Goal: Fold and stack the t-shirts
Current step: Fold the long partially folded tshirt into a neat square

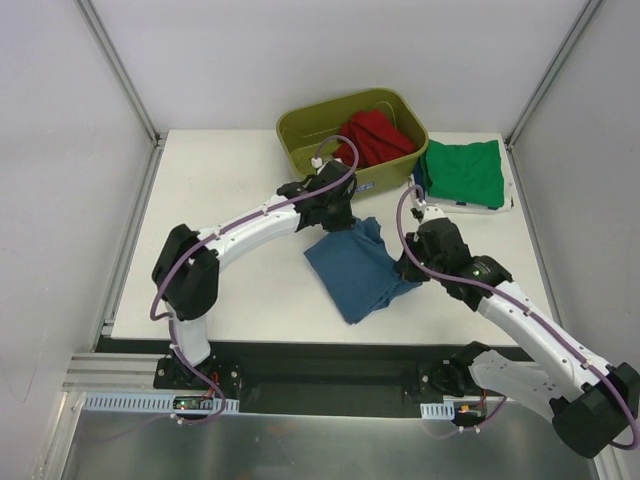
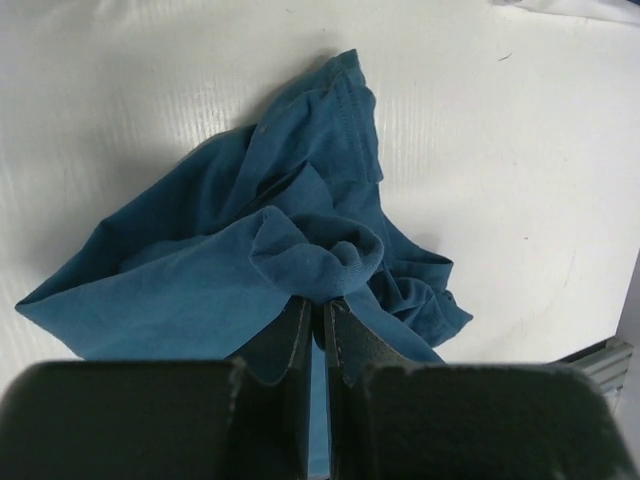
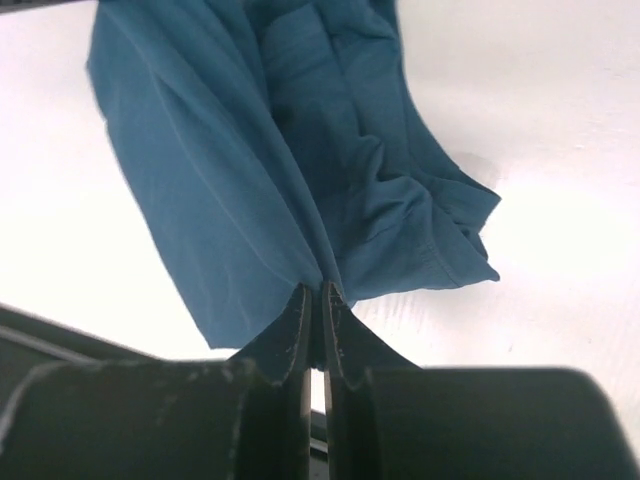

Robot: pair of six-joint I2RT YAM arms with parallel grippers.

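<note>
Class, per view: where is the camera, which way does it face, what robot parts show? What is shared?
Top external: above and behind, looking down on the table; left arm, right arm show.
Left wrist: faces down past the left pincer, shut on the teal-blue t-shirt.
Right wrist: likewise, right pincer.
Shared: that t-shirt.

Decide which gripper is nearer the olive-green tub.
Left. The left gripper pinches the teal-blue t-shirt just in front of the olive-green tub; the right gripper holds the shirt's other side, farther toward the arm bases.
</note>
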